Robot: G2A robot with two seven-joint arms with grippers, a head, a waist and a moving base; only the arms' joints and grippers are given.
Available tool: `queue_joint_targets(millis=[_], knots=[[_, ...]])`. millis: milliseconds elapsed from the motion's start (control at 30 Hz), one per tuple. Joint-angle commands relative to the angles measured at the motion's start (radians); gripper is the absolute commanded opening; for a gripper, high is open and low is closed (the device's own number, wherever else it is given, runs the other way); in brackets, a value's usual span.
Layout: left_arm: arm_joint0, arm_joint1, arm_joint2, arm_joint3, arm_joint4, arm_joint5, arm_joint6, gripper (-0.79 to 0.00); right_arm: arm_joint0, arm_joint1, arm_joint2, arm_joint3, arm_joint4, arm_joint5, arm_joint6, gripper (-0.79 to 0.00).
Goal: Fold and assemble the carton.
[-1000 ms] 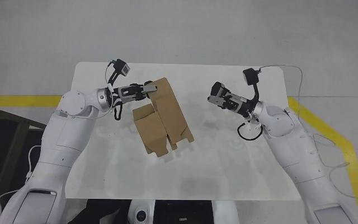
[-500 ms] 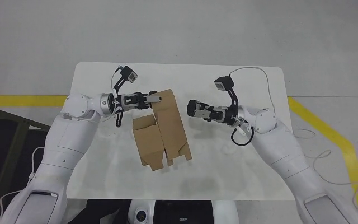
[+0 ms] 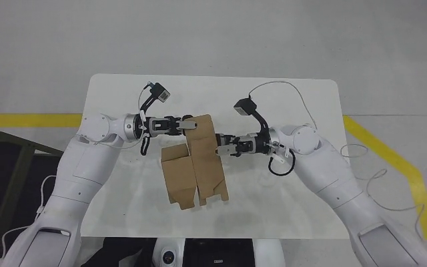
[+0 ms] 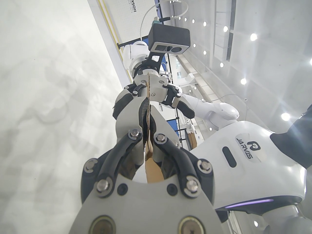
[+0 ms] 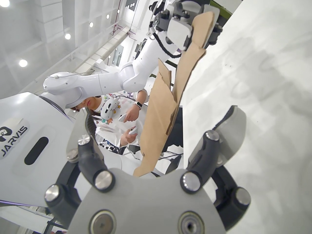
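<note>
Flat carton [image 3: 195, 160] over the bench [image 3: 287, 200], left fingers [image 4: 125, 122] clamped on its edge, right fingers [image 5: 232, 125] apart and seemingly just short of it; we fear closing off-crease would twist or tear it.

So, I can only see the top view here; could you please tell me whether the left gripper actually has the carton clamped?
Observer: Yes. The left wrist view shows the left gripper shut on the carton, its edge pinched between the jaws.
Operator: Thank you. Has the right one closed too?
Observer: No. In the right wrist view the right gripper is open, jaws wide apart, with the carton's near edge between them and neither jaw visibly touching it.
</note>
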Motion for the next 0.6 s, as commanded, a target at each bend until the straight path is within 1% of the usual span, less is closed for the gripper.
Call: queue_joint_targets(millis=[0,33,67,200,267,400,433,567], knots=[[-0.001,0.000,0.000,0.004,0.004,-0.001,0.001,-0.785,0.003,-0.001,-0.008,0.000,-0.002,0.002,0.002,-0.360],[-0.002,0.000,-0.001,0.005,0.006,-0.002,0.000,-0.785,0.005,-0.001,-0.013,-0.001,-0.004,0.005,0.005,-0.416],[-0.002,0.001,-0.001,0.007,0.008,-0.003,0.000,-0.785,0.006,-0.001,-0.018,-0.002,-0.002,0.009,0.009,-0.449],[-0.003,0.002,-0.003,0.009,0.011,-0.003,-0.005,-0.785,0.010,0.001,-0.032,-0.005,-0.001,0.020,0.020,-0.566],[-0.002,0.002,-0.004,0.010,0.010,-0.003,-0.006,-0.785,0.012,0.003,-0.039,-0.006,-0.003,0.024,0.025,-0.606],[-0.001,0.003,-0.006,0.009,0.009,0.000,-0.009,-0.785,0.013,0.006,-0.050,-0.007,-0.001,0.026,0.027,-0.739],[-0.001,0.003,-0.006,0.007,0.008,0.000,-0.011,-0.785,0.013,0.007,-0.053,-0.007,0.000,0.028,0.028,-0.782],[0.000,0.004,-0.011,0.005,-0.001,0.006,-0.013,-0.785,0.015,0.010,-0.062,-0.007,0.005,0.027,0.027,-0.785]])
